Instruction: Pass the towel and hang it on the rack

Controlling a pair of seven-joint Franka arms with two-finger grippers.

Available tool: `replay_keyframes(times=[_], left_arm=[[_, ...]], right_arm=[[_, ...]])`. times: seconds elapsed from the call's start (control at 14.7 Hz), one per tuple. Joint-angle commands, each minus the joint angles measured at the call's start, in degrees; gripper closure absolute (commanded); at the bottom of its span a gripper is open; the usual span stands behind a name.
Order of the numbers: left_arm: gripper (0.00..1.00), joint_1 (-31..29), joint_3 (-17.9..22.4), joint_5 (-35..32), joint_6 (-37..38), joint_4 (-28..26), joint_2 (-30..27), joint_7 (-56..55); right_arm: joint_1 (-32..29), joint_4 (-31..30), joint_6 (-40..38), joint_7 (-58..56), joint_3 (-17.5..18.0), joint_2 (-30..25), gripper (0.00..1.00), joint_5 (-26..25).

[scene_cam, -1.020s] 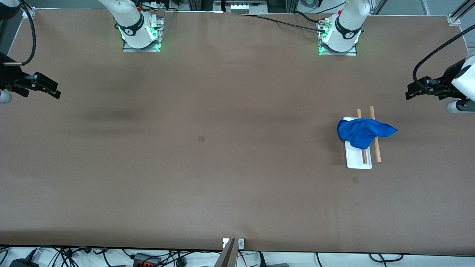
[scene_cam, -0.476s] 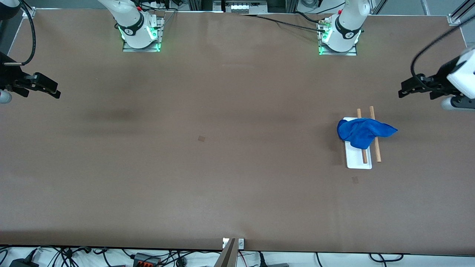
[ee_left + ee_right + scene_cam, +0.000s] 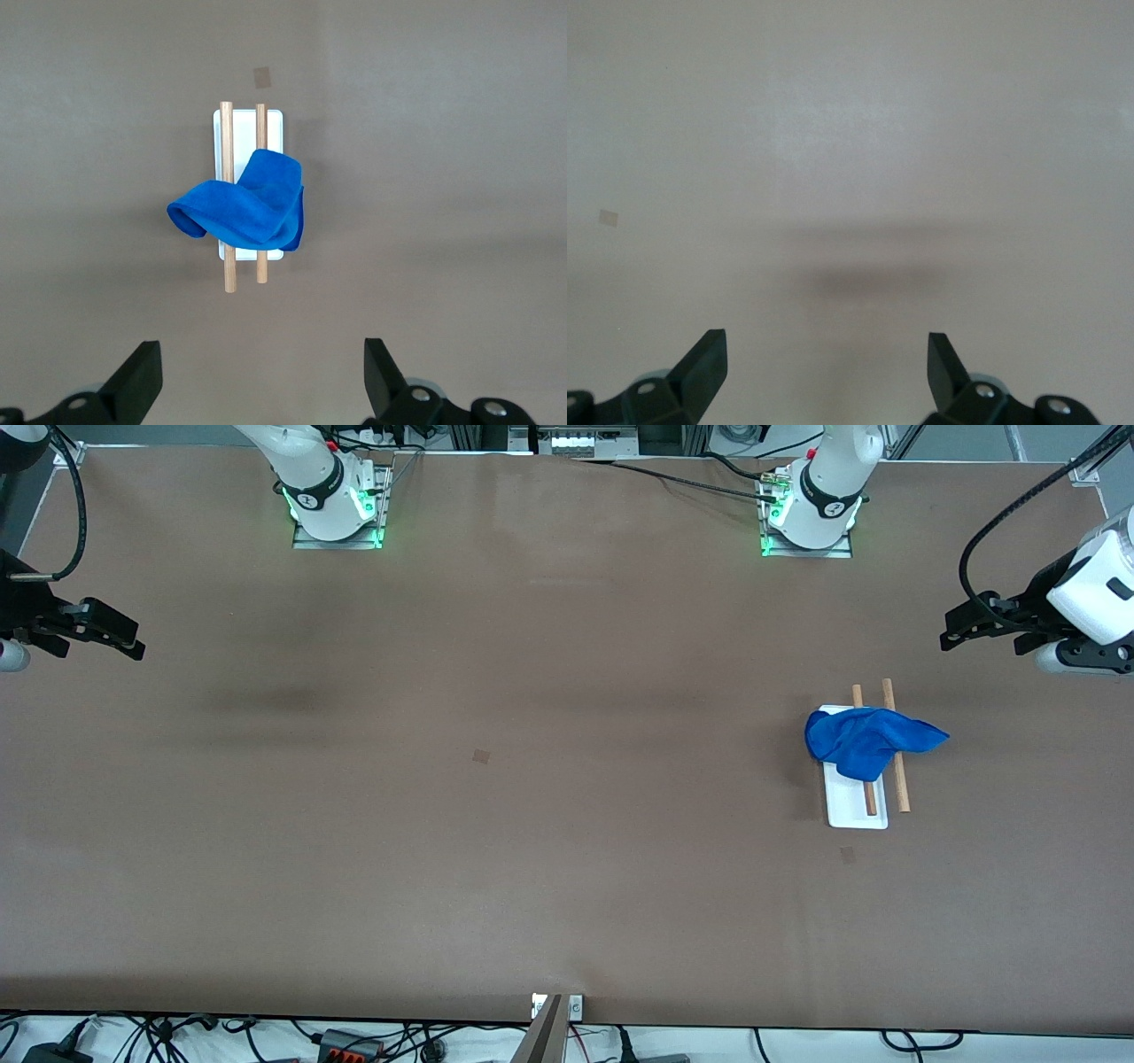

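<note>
A blue towel [image 3: 868, 739] lies draped over the two wooden rods of the rack [image 3: 856, 810], whose white base stands toward the left arm's end of the table. The left wrist view shows the towel [image 3: 244, 211] on the rack [image 3: 272, 119] as well. My left gripper [image 3: 955, 628] is open and empty, up in the air over the left arm's end of the table, apart from the rack. My right gripper [image 3: 133, 645] is open and empty, waiting over the right arm's end of the table. Its wrist view shows only bare table between the fingers [image 3: 704, 359].
Two small dark squares mark the brown table, one near the middle [image 3: 481, 756] and one just nearer the camera than the rack [image 3: 848, 855]. Cables run along the table's edges. The arm bases [image 3: 335, 509] stand at the top.
My left gripper has drifted up in the view and slightly toward the table's middle, a little nearer the rack. The towel, the rack and the right gripper have not moved.
</note>
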State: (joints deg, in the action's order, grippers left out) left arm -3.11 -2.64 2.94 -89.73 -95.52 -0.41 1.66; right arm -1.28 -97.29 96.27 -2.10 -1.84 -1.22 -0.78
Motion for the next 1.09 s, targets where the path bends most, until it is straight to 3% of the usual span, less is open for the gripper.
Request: replay_keyframes(times=[0.0,0.41,0.75,1.02], left_arm=[[0.00,0.12,0.53,-0.56,-0.45,-0.63,-0.38,3.95],[0.00,3.20,4.05,-0.65,0.07,-0.54,-0.30,4.75],[0.00,3.20,4.14,-0.65,1.30,0.94,0.40,4.41],[0.00,3.46,4.14,-1.00,6.58,4.20,2.34,1.60]], right_arm=[[-0.57,0.53,-0.64,-0.80,0.60,-0.27,0.00,-0.01],[-0.65,0.53,-0.56,-0.45,0.52,-0.27,0.00,-0.01],[-0.65,0.53,-0.73,-0.19,0.43,-0.27,0.00,0.08],[-0.65,0.53,-0.38,-0.19,0.43,-0.36,0.00,0.08]])
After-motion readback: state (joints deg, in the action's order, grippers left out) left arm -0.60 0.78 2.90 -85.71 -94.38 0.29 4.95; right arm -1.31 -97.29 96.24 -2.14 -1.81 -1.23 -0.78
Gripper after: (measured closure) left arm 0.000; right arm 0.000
